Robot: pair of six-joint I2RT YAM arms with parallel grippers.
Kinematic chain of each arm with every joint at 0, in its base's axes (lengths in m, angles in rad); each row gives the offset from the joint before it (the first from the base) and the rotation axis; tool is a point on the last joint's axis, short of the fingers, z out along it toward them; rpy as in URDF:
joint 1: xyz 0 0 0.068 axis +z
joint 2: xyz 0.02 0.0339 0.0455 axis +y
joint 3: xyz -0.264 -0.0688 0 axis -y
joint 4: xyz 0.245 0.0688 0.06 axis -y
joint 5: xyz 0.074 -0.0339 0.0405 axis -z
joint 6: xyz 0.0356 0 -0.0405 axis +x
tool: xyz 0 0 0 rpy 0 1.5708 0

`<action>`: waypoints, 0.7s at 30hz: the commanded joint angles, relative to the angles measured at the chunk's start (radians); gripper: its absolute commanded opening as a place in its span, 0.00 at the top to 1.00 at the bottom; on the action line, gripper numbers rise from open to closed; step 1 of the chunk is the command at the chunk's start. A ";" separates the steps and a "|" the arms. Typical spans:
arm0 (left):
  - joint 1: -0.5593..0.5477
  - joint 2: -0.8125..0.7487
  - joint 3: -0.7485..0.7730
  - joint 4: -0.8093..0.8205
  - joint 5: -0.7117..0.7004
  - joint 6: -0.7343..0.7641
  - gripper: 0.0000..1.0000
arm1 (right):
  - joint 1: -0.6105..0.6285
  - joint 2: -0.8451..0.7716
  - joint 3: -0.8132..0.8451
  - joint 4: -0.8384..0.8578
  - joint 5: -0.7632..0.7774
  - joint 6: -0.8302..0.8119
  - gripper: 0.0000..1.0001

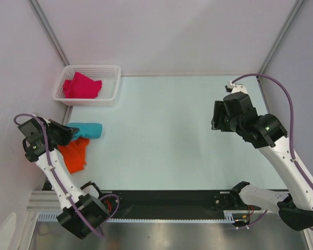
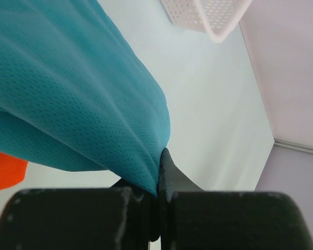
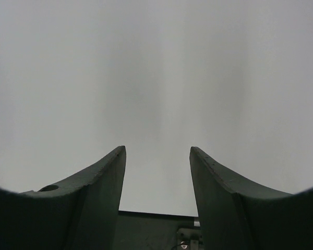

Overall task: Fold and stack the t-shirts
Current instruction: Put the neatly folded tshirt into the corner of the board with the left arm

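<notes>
From the top view, a pale, smooth table (image 1: 161, 135) carries a white plastic lattice basket (image 1: 110, 88) at its far left corner. A magenta-red t-shirt (image 1: 82, 86) lies crumpled inside it. Nearer the arms, along the left edge, a teal-blue t-shirt (image 1: 89, 129) is bunched into a short roll. A bright orange t-shirt (image 1: 75, 154) lies rumpled just beside it on the near side, the two touching. The left gripper (image 1: 70, 134) meets the left end of the teal roll. The right gripper (image 1: 217, 119) hangs over the right part of the table, well apart from all three shirts.

In the left wrist view, the teal cloth fills the upper left. It is a fine pin-holed mesh knit, drawn into soft folds that narrow to a point between the black fingers (image 2: 175, 179), which are closed on it with no gap showing. A flat orange corner shows at the left edge, and the basket's perforated rim shows at the top.

In the right wrist view, two dark, matte, inward-curving fingers (image 3: 104, 177) stand wide apart with nothing between them — behind them is a blurred grey-white surface, with a dark strip and some hardware beyond its edge at the bottom.
</notes>
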 commanded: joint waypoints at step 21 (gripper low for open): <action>-0.008 -0.075 -0.030 -0.051 -0.019 -0.050 0.01 | -0.051 -0.056 -0.057 -0.015 0.017 -0.046 0.43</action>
